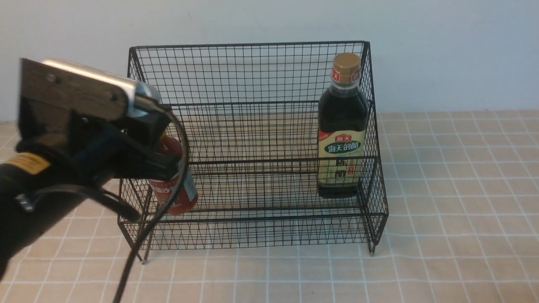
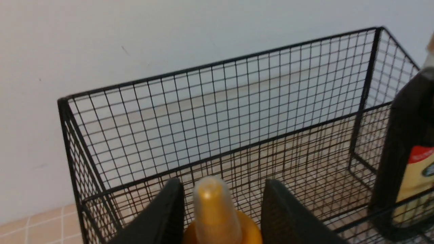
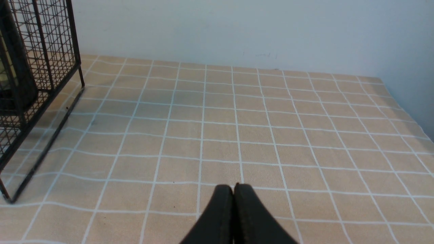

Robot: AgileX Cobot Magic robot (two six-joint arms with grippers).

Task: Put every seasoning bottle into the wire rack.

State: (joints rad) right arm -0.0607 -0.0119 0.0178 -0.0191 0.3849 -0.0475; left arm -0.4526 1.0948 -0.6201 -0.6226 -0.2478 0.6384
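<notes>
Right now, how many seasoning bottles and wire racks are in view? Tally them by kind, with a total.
Dark vinegar bottle with a gold cap: 1
Red sauce bottle with a yellow nozzle: 1
Black wire rack: 1
Total: 3 (2 seasoning bottles, 1 rack)

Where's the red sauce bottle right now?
Front view: the red sauce bottle is held by its yellow nozzle in the left gripper, inside the wire rack at its left end, partly hidden behind the left hand.
</notes>
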